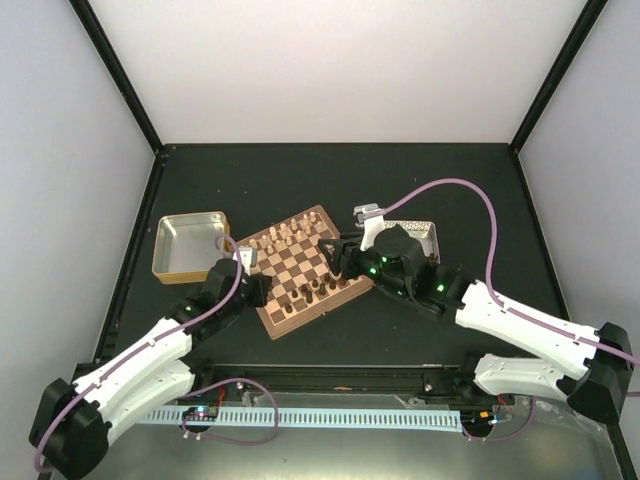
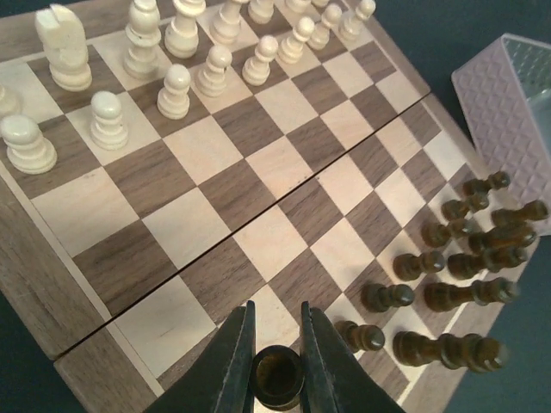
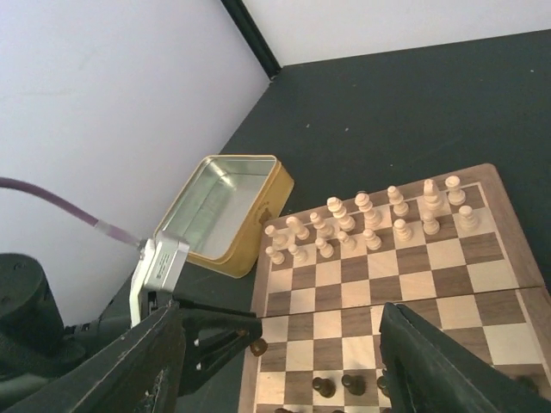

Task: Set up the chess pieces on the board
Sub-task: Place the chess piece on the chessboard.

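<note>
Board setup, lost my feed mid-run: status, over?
Left gripper shut on a dark piece at board edge. Right gripper open, above board. Cream pieces ranked far side, dark pieces near side. Nothing blocking.

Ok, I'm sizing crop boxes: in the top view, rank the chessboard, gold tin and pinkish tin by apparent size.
1. Chessboard.
2. Gold tin, clearly smaller.
3. Pinkish tin as it shows, though the right arm hides most of it, so its true place against the gold tin is unsure.
</note>
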Available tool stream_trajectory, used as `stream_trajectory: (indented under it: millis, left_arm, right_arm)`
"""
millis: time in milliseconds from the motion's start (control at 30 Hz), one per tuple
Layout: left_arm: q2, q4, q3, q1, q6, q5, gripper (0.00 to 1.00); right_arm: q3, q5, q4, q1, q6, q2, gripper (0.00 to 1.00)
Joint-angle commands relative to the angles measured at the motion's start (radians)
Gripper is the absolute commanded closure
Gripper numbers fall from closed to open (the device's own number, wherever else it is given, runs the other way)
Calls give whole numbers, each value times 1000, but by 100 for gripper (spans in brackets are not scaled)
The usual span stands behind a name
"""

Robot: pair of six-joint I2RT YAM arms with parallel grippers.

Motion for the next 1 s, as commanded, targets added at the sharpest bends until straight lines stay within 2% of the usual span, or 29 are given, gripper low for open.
stream_trajectory:
  millis: [0,200,533,767,867,967]
  left_arm:
    - [37,124,-34,-53,52,-113,99]
    - [49,164,-92,-122,44,-159,97]
    - [29,121,-130,-209,-33,-209,95]
    - [99,100,-103,-306,-73,-349,91]
    - [129,76,-87,-340,-92,-385,83]
    - [117,52,-71,-350,-103,-383,68]
  right_arm:
    - [3,90,28,-3,-9,16,37]
    - [11,105,16,-4,-23,36,37]
    - [10,112,9,-7,-54,54,37]
    - [-13,107,15,-10,-59,47,37]
    - [-20,108,14,-12,-62,40,37]
    - [-25,105,14,-14,-62,31,37]
